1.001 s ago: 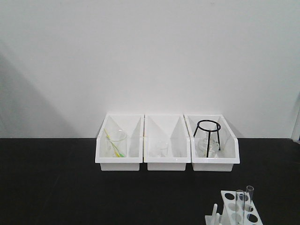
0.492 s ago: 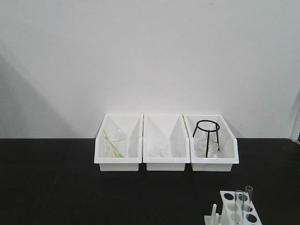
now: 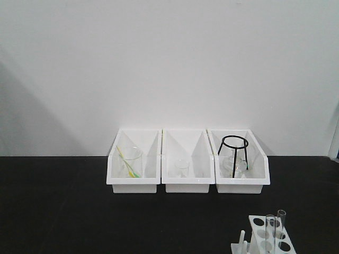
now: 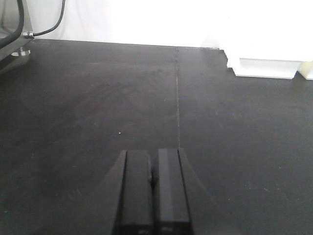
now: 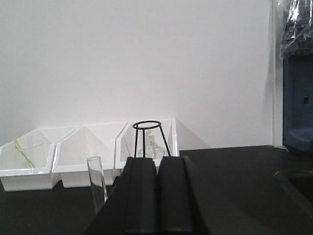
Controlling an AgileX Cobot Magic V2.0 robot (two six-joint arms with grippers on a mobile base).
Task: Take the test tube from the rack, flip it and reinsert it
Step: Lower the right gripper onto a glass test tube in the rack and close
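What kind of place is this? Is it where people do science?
Most likely a science lab bench. Glass test tubes stand in a white rack, a black wire tripod stand sits in a white bin, and a glass beaker sits in another, all on a black table.

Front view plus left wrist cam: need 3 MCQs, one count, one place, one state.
1. How many white bins line the wall?
A) two
B) three
C) five

2. Where is the rack in the front view?
A) lower right corner
B) inside the middle bin
C) far left of the frame

3. What state is the left gripper in?
A) wide open
B) shut on a tube
C) shut, empty

Answers:
1. B: three bins stand side by side.
2. A: the rack is cut off by the lower right edge, nearer the camera than the bins.
3. C: the left wrist view shows its fingers pressed together with nothing between them.
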